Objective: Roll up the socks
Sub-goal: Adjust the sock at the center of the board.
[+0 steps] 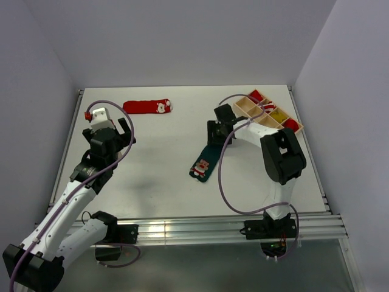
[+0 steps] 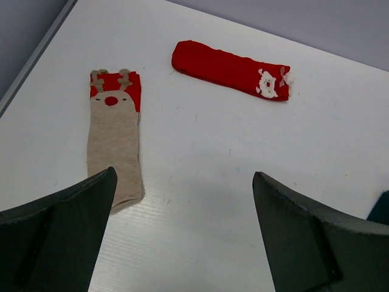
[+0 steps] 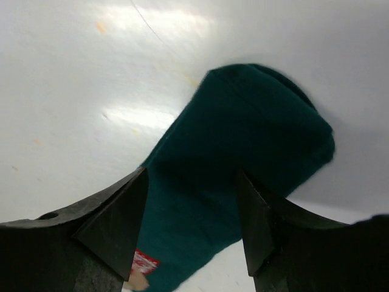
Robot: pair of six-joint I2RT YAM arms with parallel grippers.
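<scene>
Looking soft, light and limp, the green sock (image 1: 203, 164) lies on the surface (image 1: 158, 158) left of the tray (image 1: 246, 109), its toe, the likely place to pinch, between the part-open jaws of the right tool (image 3: 189, 176), grip unclear; farther left the left tool (image 2: 182, 176) gapes empty.

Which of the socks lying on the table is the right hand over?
The dark green sock, mid-table: the right hand straddles its rounded end. The red sock and the beige sock lie farther left, away from it.
</scene>
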